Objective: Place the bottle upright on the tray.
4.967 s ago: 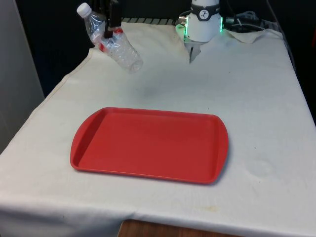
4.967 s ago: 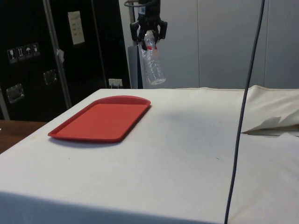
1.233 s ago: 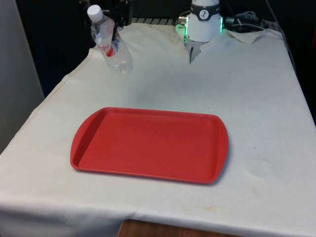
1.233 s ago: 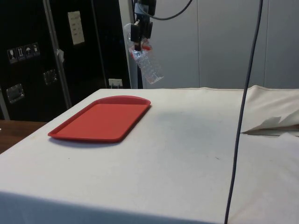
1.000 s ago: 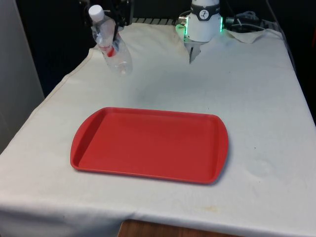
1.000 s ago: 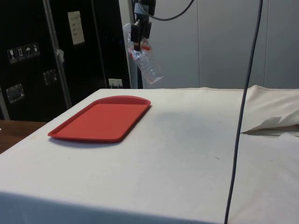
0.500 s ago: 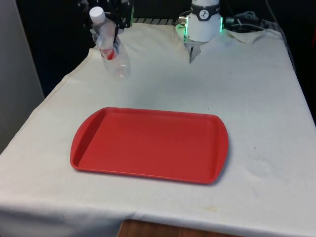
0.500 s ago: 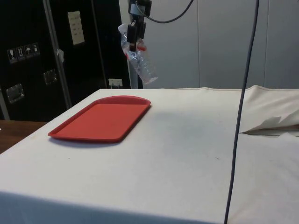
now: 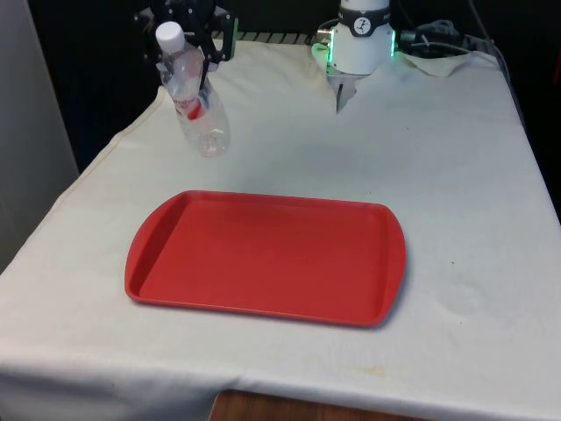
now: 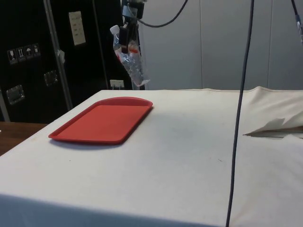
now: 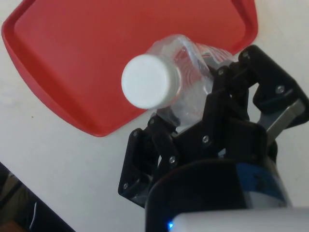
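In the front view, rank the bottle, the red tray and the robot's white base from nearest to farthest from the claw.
1. The bottle: clamped in the claw, hanging tilted, cap up.
2. The red tray: on the cloth, lower and nearer the camera.
3. The robot's white base: at the table's far end, toward the front view's right.

Two is clearly nearer than three.

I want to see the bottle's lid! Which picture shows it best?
The wrist view: the round white cap of the clear plastic bottle faces the camera, close up. The front view shows it small, side-on; in the side view it is a tiny white spot.
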Action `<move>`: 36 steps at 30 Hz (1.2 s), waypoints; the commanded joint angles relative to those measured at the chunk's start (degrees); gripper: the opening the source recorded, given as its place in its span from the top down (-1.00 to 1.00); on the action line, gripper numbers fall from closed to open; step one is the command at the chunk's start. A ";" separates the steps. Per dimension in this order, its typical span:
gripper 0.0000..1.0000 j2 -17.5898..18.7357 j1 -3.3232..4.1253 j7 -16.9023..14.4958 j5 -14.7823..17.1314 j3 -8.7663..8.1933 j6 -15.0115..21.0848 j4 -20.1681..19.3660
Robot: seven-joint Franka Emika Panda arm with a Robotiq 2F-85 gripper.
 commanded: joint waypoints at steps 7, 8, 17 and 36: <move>0.33 3.04 -0.34 -0.17 1.72 0.74 -0.52 3.50; 0.33 3.44 -0.40 -0.17 1.83 0.74 -0.57 3.90; 0.33 6.59 -0.34 0.00 3.04 0.86 -0.80 7.16; 0.33 9.97 0.63 2.06 2.06 1.83 -0.86 12.38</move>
